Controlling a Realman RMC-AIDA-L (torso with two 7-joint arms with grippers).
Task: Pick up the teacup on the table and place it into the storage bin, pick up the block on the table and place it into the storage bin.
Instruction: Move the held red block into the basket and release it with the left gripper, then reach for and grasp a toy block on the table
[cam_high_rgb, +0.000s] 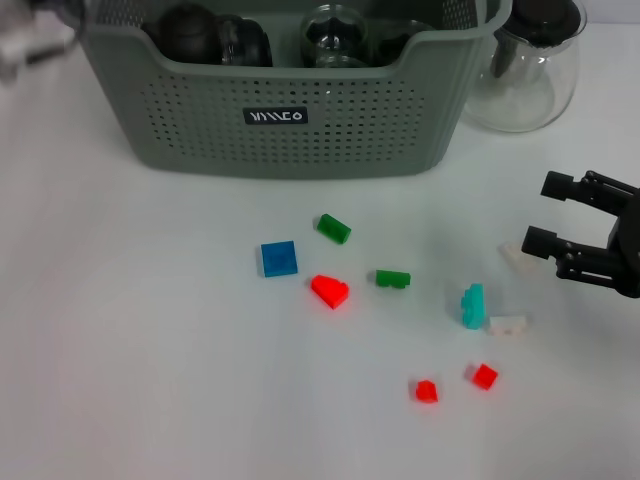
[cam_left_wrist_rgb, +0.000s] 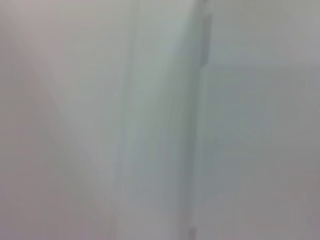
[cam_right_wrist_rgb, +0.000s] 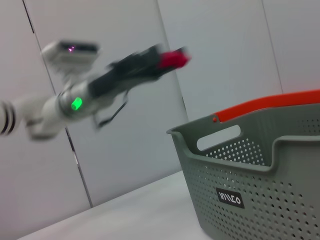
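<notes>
1. Now the blocks are the job. They are small, hard plastic and very light, so they will not break, but they are smooth and can pop out of a pinch.
2. Best to grab one by its two flat sides, not by a slanted top.
3. A pale block (cam_high_rgb: 511, 252) lies near the right edge of the surface, just beside the lower finger of the right gripper (cam_high_rgb: 552, 214).
4. The right gripper hangs low over that right edge. Its jaws are wide open and hold nothing.
5. More blocks lie in the middle of the surface, like a blue block (cam_high_rgb: 279, 258) and a teal block (cam_high_rgb: 472, 305).
6. The storage bin (cam_high_rgb: 200, 110) stands at the far edge. Dark cup-like things sit inside it, and I see no teacup out on the surface.
7. The left gripper (cam_right_wrist_rgb: 167, 60) is held up high near the bin. Its jaws look closed on a small red block (cam_right_wrist_rgb: 175, 58), though it is blurry.
</notes>
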